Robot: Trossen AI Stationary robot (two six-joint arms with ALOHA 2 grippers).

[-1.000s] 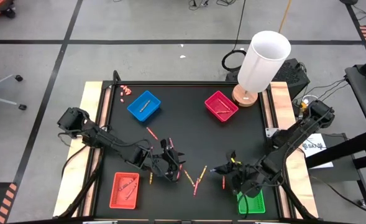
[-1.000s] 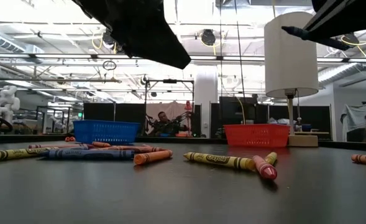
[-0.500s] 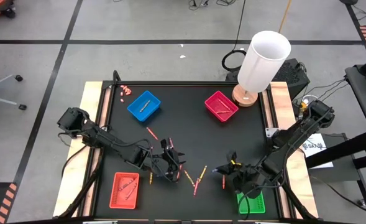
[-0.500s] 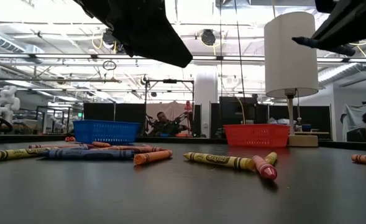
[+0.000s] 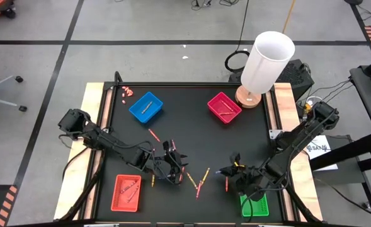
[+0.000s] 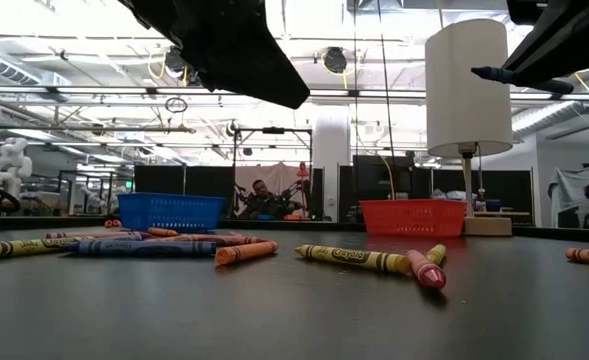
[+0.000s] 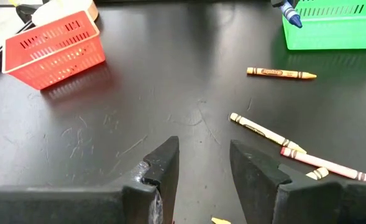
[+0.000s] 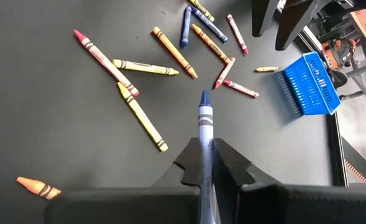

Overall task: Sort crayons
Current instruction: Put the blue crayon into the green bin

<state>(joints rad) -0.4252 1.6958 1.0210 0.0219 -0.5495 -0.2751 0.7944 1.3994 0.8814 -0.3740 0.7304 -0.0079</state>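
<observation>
Loose crayons [image 5: 198, 180] lie flat on the black table near its front middle; in the right wrist view they show as red [image 8: 105, 61], yellow [image 8: 142, 118], orange [image 8: 173, 51] and blue [image 8: 186, 25] sticks. My right gripper [image 8: 207, 163] hovers at the front right [image 5: 226, 171], shut on a blue crayon [image 8: 204, 124]. My left gripper [image 7: 201, 163] stands open above the table just left of the loose sticks [image 5: 177, 165], with nothing between its fingers. More crayons lie inside the trays. My right gripper pinches the blue crayon's wrapped shaft [image 8: 204, 142] between its two fingers. The crayon lies along the fingers, and its pointed tip [image 8: 204, 98] sticks out ahead of them. The fingers slant downward toward the table's left. The crayon is lifted clear of the table.
A blue tray [image 5: 146, 106] and a magenta tray [image 5: 224, 107] stand at the back. A red tray [image 5: 126, 192] sits front left and a green tray [image 5: 254, 205] front right. A white lamp [image 5: 267, 60] rises at the back right. Tiny pink bits [image 5: 127, 91] lie at the back left.
My right gripper has tipped a little downward with the blue crayon. The crayon's free tip now sits slightly lower, still clear of the table.
</observation>
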